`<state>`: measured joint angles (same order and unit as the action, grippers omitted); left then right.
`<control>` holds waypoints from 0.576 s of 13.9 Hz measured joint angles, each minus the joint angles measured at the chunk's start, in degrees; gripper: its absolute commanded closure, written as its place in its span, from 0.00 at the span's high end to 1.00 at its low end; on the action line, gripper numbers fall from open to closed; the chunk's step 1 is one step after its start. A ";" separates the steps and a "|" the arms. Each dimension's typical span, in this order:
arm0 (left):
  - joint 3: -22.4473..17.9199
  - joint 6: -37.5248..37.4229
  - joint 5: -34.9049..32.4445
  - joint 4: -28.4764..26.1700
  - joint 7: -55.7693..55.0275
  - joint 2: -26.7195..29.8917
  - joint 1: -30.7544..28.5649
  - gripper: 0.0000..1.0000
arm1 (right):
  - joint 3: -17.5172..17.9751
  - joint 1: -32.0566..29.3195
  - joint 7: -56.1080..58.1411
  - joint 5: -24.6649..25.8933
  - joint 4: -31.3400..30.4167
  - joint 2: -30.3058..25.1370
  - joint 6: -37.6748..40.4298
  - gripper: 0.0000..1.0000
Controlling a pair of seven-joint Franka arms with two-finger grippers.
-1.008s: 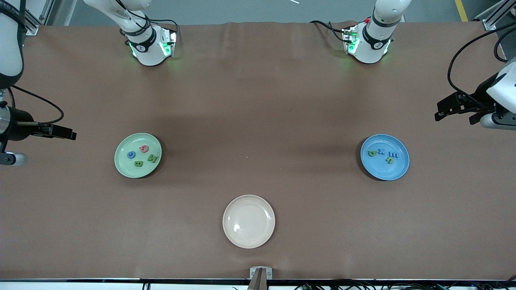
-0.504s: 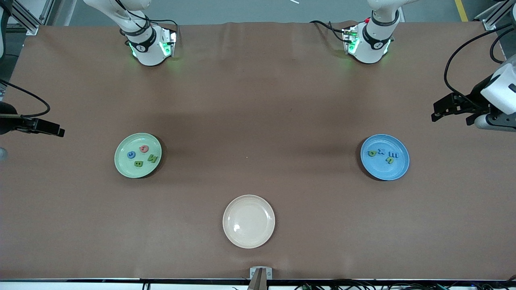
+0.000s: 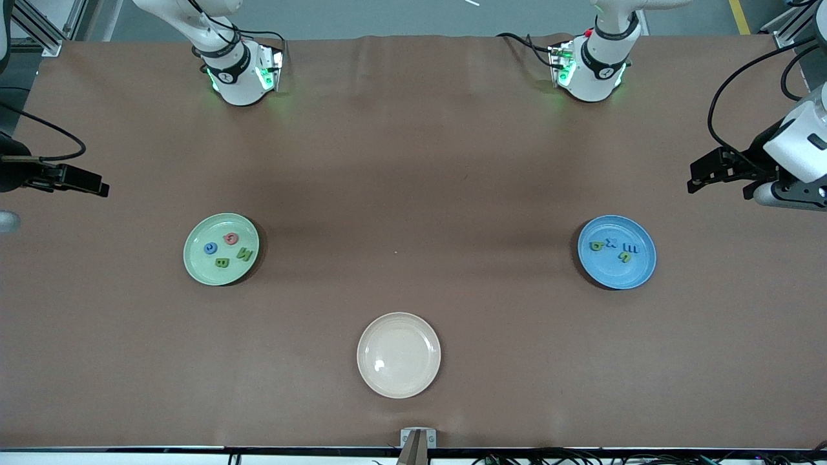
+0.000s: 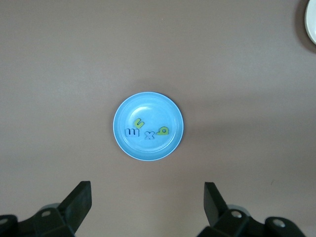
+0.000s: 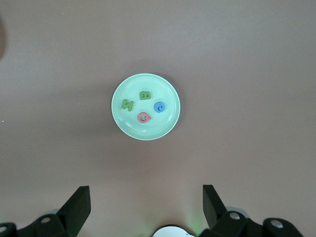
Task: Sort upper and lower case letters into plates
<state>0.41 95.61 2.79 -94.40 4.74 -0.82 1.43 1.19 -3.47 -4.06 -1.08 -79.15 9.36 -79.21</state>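
Observation:
The pale green plate point(image 3: 194, 271) holds a red letter point(image 3: 230, 239), a blue letter point(image 3: 210, 248) and two green letters point(image 3: 222, 262); it also shows in the right wrist view point(image 5: 145, 132). The blue plate point(image 3: 617, 276) holds two green letters point(image 3: 597, 245) and two blue letters point(image 3: 629, 248); it also shows in the left wrist view point(image 4: 148, 149). My right gripper point(image 3: 100, 187) point(image 5: 145, 193) is open and empty, high over the right arm's end of the table. My left gripper point(image 3: 694, 177) point(image 4: 146, 190) is open and empty, high over the left arm's end.
A cream-beige plate point(image 3: 398, 381) lies bare near the front camera's edge, midway between the two other plates; its rim shows in the left wrist view point(image 4: 311, 24). The arm bases point(image 3: 239, 71) point(image 3: 591, 64) stand along the table's edge farthest from the front camera.
My right gripper has pulled out toward its end of the table and shifted toward the bases' edge. My left gripper has hardly moved. Plates and letters have not moved.

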 measured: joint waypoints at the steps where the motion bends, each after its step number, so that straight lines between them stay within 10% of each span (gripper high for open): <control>1: -0.40 -0.02 0.00 0.02 0.00 0.00 0.33 1.00 | -0.01 0.20 0.00 -0.01 -2.89 -2.04 -1.89 1.00; 8: -0.67 -0.03 0.00 0.73 0.00 0.03 0.79 1.00 | -2.74 3.02 -0.02 -0.01 -12.81 -11.39 -5.26 1.00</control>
<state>-0.25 95.58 2.80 -93.67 4.74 -0.79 2.22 -1.56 -0.45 -4.08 -1.09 -91.96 -2.03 -84.47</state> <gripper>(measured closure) 0.000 0.000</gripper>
